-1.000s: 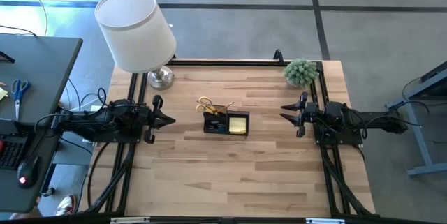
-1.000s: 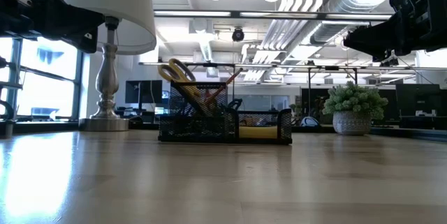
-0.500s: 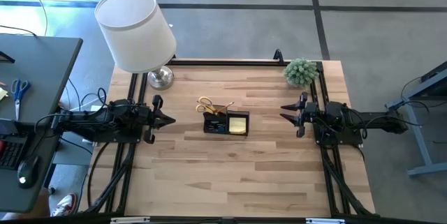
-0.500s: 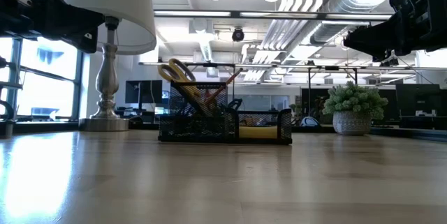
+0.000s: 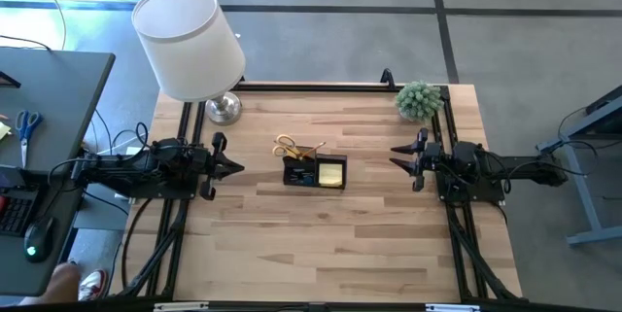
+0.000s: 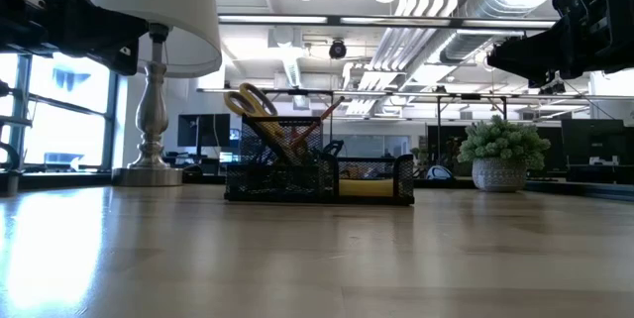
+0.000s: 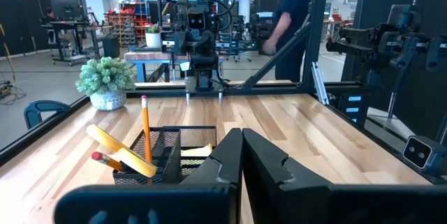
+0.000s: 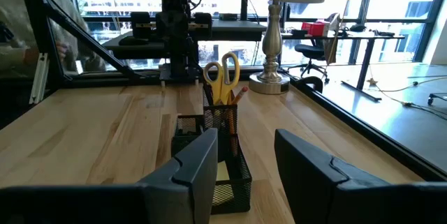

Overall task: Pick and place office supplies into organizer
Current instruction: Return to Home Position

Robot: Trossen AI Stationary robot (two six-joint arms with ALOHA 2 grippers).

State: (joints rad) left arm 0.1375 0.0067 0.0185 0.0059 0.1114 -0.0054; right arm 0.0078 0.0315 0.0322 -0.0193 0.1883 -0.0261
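The black mesh organizer [image 5: 313, 173] stands near the table's middle, midway between both arms. Yellow-handled scissors [image 5: 286, 145] stick up out of its left compartment, handles up, leaning toward the far edge [image 6: 252, 101]. Pencils [image 7: 146, 129] stand in the same compartment, and the yellow sticky-note pad [image 5: 331, 173] lies in the right one. My left gripper [image 5: 239, 167] hovers left of the organizer, shut, with fingertips meeting [image 7: 242, 160]. My right gripper [image 5: 394, 156] hovers to its right, open [image 8: 244, 160]. Both point at the organizer and touch nothing.
A lamp with a white shade [image 5: 189, 40] stands at the far left corner on a silver base [image 5: 223, 108]. A small potted plant [image 5: 419, 100] sits at the far right corner. A side desk holds blue-handled scissors [image 5: 27, 123]. A person [image 7: 289, 15] walks beyond the table.
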